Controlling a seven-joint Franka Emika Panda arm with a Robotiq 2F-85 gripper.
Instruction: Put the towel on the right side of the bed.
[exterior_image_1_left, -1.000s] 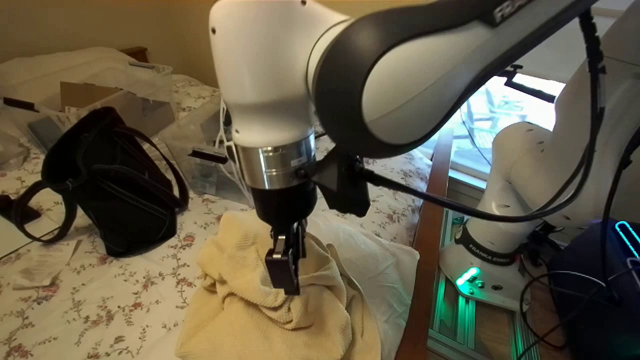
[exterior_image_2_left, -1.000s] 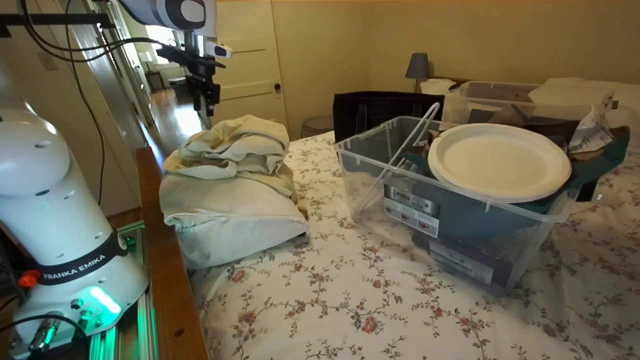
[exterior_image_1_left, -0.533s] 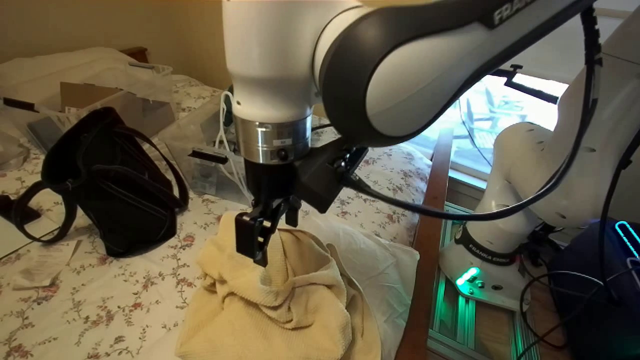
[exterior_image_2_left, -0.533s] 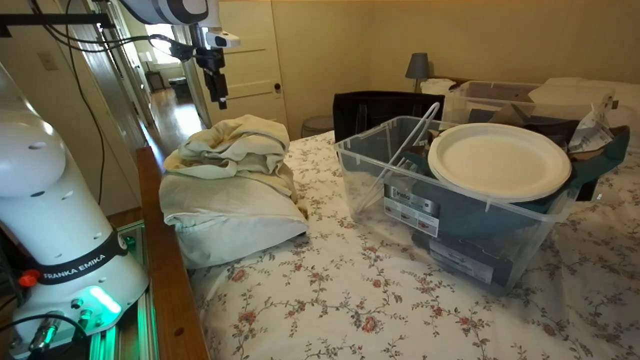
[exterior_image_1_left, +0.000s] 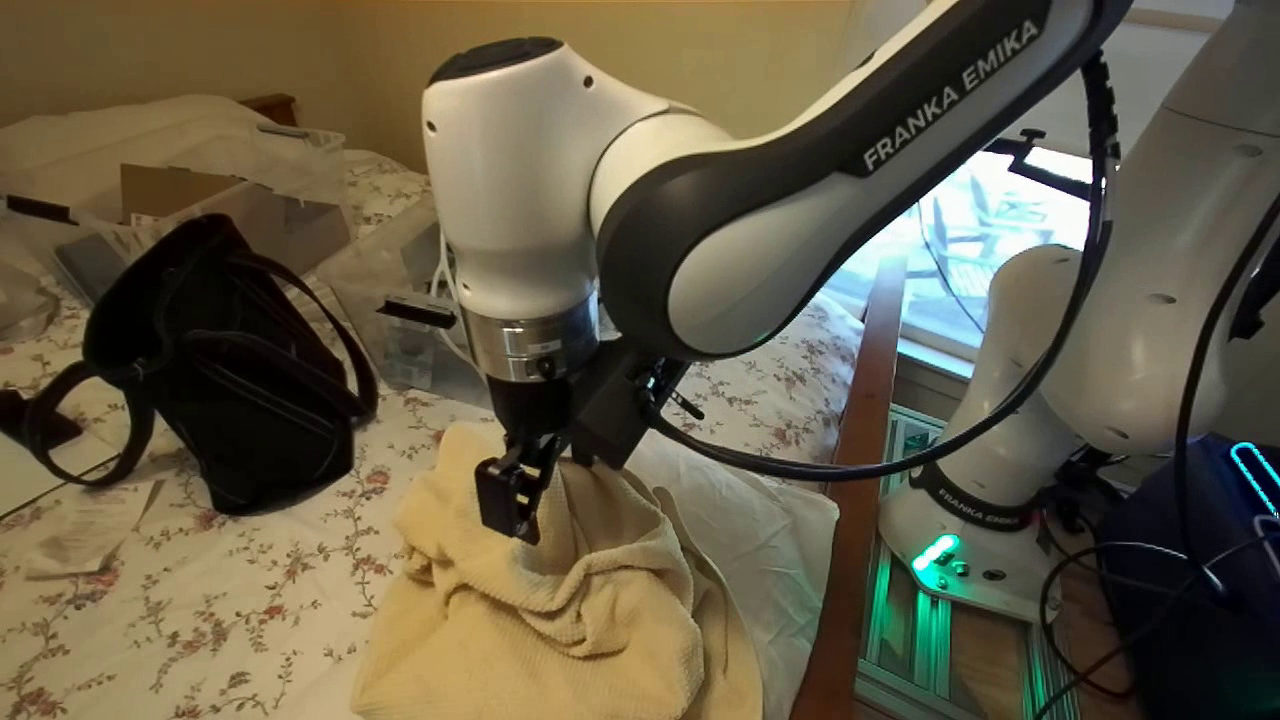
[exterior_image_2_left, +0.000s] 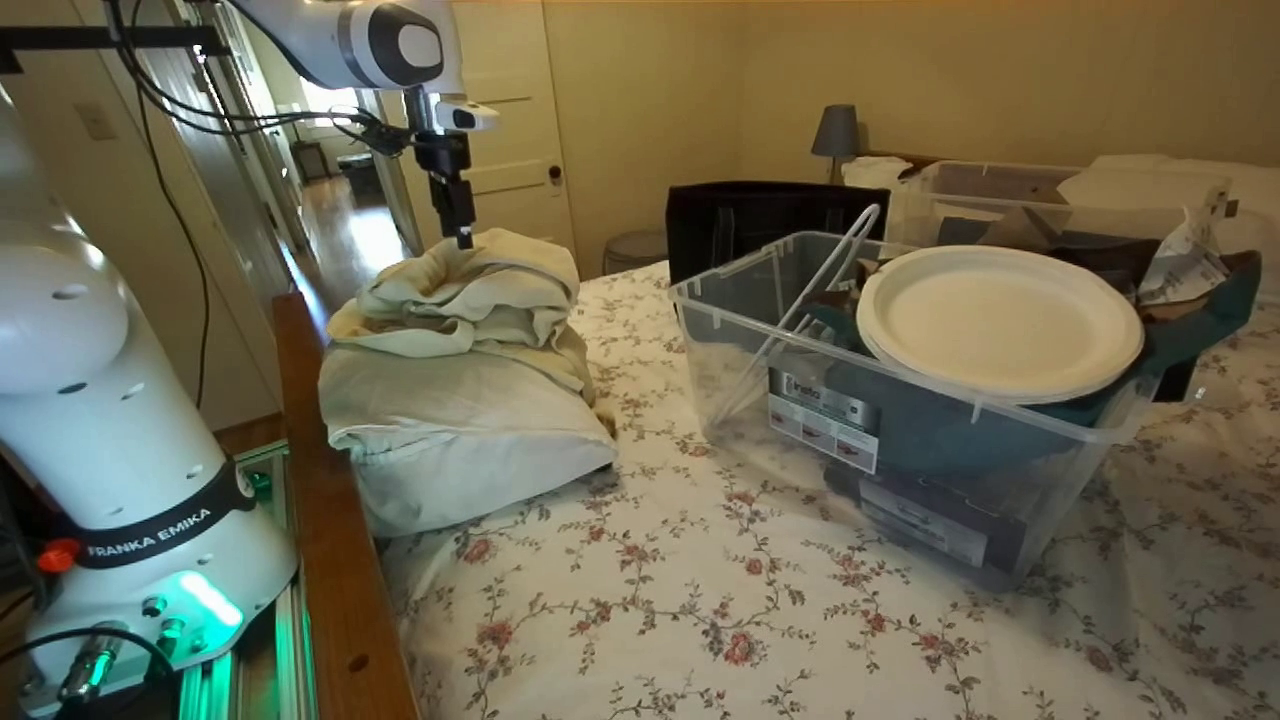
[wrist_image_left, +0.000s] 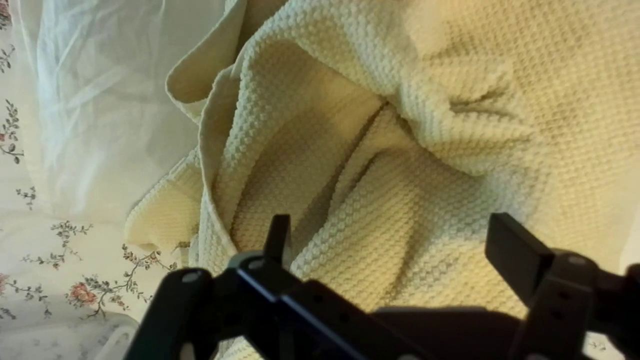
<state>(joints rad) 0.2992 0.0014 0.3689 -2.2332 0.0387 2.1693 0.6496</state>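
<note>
Arm (exterior_image_1_left: 640, 275) crooked, wrist (exterior_image_1_left: 535, 345) nearly straight down — gripper (wrist_image_left: 390, 230) spread wide — low over the crumpled towel (exterior_image_1_left: 560, 645).

Tool (wrist_image_left: 392, 245), jaws well apart, over the rumpled cream-yellow towel (wrist_image_left: 400, 145), white bedding (wrist_image_left: 110, 110) and flowered bed (wrist_image_left: 45, 250) alongside.

Reference item: towel (exterior_image_1_left: 540, 650), one. Below the towel: white bedding bundle (exterior_image_2_left: 470, 460), one; bed (exterior_image_2_left: 620, 630), one. Over the towel: robot arm (exterior_image_1_left: 510, 200), one; gripper (wrist_image_left: 390, 240), one; fingers (wrist_image_left: 517, 257), two. Beside the towel: wooden side rail (exterior_image_1_left: 850, 560), one; black bag (exterior_image_1_left: 250, 390), one. In both exterior views: clear bins (exterior_image_2_left: 940, 440), two, one nearer the towel than the other. Well apart from the towel: plate stack (exterior_image_2_left: 1000, 325), one, number of plates not readable; lamp (exterior_image_2_left: 836, 133), one.
</note>
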